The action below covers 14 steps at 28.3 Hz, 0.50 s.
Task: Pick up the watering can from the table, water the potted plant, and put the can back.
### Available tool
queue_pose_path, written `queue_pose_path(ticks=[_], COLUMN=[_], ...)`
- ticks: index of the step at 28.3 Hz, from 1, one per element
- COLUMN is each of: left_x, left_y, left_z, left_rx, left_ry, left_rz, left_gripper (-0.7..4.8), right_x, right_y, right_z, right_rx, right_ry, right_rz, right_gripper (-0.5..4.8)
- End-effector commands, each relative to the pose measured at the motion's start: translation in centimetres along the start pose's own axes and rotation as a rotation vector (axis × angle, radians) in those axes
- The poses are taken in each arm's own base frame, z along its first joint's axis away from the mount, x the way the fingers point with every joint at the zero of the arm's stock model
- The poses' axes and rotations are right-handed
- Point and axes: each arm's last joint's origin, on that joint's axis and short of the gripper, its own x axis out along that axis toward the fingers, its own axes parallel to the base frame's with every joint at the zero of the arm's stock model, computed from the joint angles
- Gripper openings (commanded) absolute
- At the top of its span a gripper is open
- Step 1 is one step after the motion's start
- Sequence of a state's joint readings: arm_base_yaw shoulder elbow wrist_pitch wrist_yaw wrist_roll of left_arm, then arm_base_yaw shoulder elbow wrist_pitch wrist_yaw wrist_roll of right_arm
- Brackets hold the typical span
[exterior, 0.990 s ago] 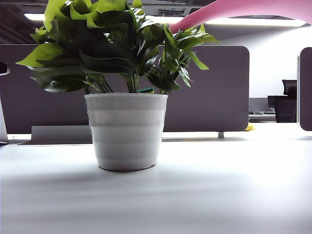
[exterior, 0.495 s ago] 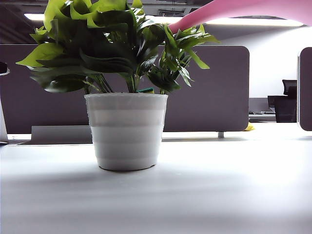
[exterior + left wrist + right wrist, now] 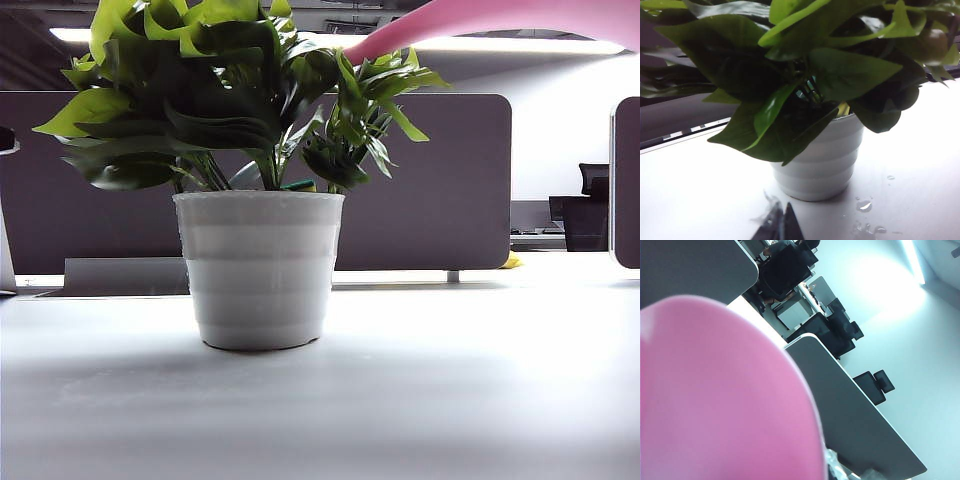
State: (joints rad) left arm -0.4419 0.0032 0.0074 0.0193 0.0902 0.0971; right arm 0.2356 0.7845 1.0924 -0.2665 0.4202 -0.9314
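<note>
Right now the potted plant [image 3: 258,270] is being watered: the watering can [image 3: 480,20] is being held over the leaves, seemingly by the unseen right tool [image 3: 830,467], whose grip cannot be told, while the left tool [image 3: 780,227] is being held closed and empty above the tabletop [image 3: 450,400], and next the can should be tipped back and set down.

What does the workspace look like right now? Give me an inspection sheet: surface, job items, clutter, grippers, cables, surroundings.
Surface: table white-grey, with water drops beside the pot.
Job's things: potted plant upright on the table; watering can held in the air, its pink spout reaching the leaves from the right.
Clutter: nothing seen.
Grippers: left gripper up in the air, tips together, holding nothing; right gripper not visible, its wrist view filled by the pink can, grip cannot be told.
Cables: nothing seen.
Surroundings: grey partition panels, office chairs and ceiling lights behind.
</note>
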Motion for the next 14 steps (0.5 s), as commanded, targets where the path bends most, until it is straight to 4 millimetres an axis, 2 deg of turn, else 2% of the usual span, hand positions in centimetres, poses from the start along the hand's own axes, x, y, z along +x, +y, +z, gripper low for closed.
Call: queue_pose_path(ticks=[1, 14], left_x=[0.00, 0.00], left_y=[0.03, 0.03], left_z=[0.15, 0.15], left_rx=[0.001, 0.001], left_ry=[-0.012, -0.012], left_rz=[0.002, 0.002], left_gripper=[-0.05, -0.05], right_x=[-0.68, -1.15], right_y=[-1.72, -1.67], right_z=[0.88, 0.44], right_rx=[0.108, 0.228], right_ry=[-0.080, -0.041], right_rz=[-0.109, -0.098], right_gripper=[-0.08, -0.08])
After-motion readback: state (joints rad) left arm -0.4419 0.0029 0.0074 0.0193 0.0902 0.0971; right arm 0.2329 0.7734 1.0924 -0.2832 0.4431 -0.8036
